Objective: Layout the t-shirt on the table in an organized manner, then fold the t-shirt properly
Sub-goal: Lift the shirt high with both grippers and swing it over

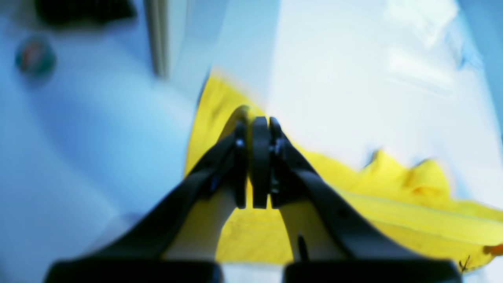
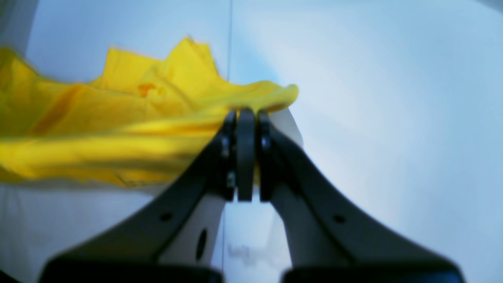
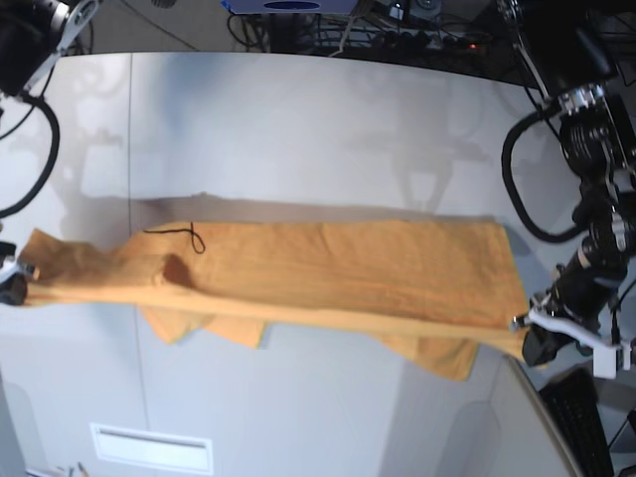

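The light-orange t-shirt is stretched in a long band between my two grippers and hangs just over the white table. A thin black line drawing shows near its left end. In the base view my right gripper is at the left edge, shut on one end of the cloth. My left gripper is at the right, shut on the other end. In the wrist views the t-shirt looks bright yellow. There the left gripper and the right gripper each pinch a fold of the t-shirt.
A thin dark seam runs front to back on the table's left side. A black keyboard lies off the front right corner. Cables and equipment line the far edge. A white slot-like label sits near the front edge.
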